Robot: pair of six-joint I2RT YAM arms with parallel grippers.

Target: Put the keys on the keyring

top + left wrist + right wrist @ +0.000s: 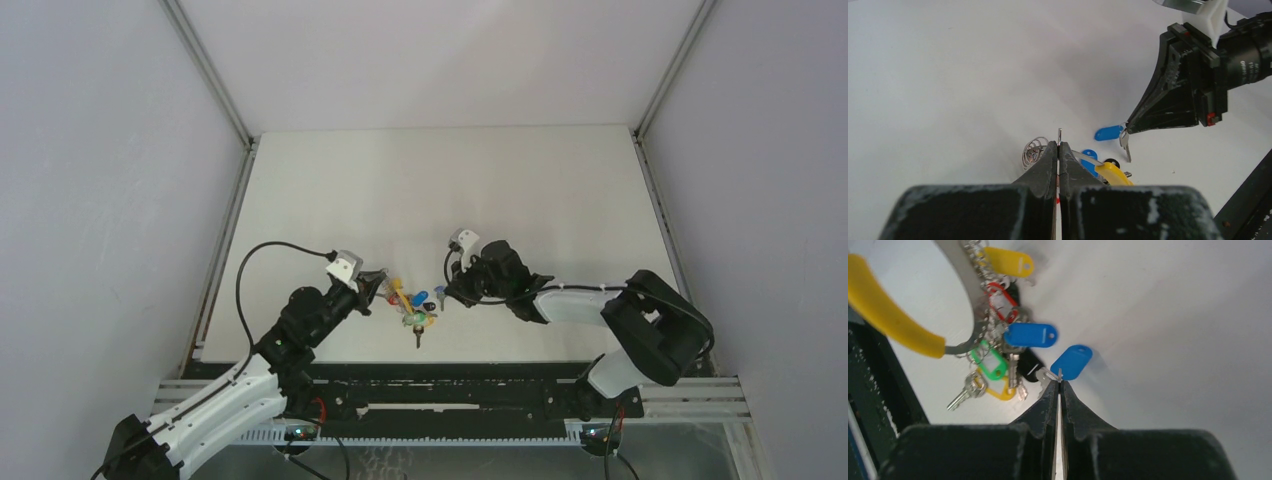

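The keyring (893, 315) is a grey metal band with a yellow curved section (1114, 173). It lies near the table's front middle. Several keys (998, 340) with yellow, red, blue, green and black heads bunch against it (415, 310). My left gripper (1059, 142) is shut on the keyring's thin metal end, which pokes up between the fingertips. My right gripper (1060, 381) is shut on the small ring of a separate blue key (1072, 361), just right of the bunch. That blue key (1108, 133) hangs at the right gripper's tip (445, 292), a short way from the left gripper (378, 285).
A coil of thin wire rings (1034, 150) lies just left of the left fingertips. The black rail (450, 395) with both arm bases runs along the near table edge. Aluminium frame posts (215, 85) and grey walls bound the table on both sides.
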